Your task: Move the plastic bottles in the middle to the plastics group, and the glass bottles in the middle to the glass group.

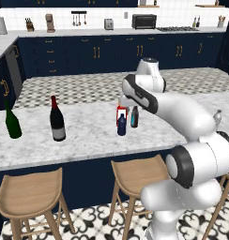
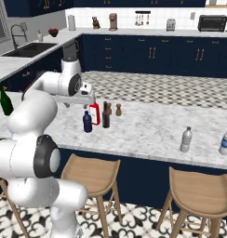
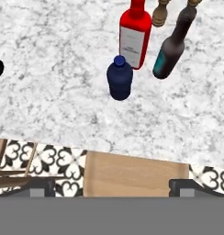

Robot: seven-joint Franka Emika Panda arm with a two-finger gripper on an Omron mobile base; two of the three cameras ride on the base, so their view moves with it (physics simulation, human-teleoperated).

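Wooden stool seat (image 3: 134,174) lies just beyond the spread, empty end effector (image 3: 112,186). Further ahead on the marble tabletop (image 3: 49,82) stands the stubby dark blue plastic bottle (image 3: 120,78), with the flat red glass bottle (image 3: 135,38) and slim brown glass bottle (image 3: 172,48) behind it, clustered mid-counter awaiting sorting.

A home kitchen: navy cabinets (image 1: 93,51), marble counter (image 1: 83,136), sink (image 2: 27,49), toaster oven (image 1: 144,21).
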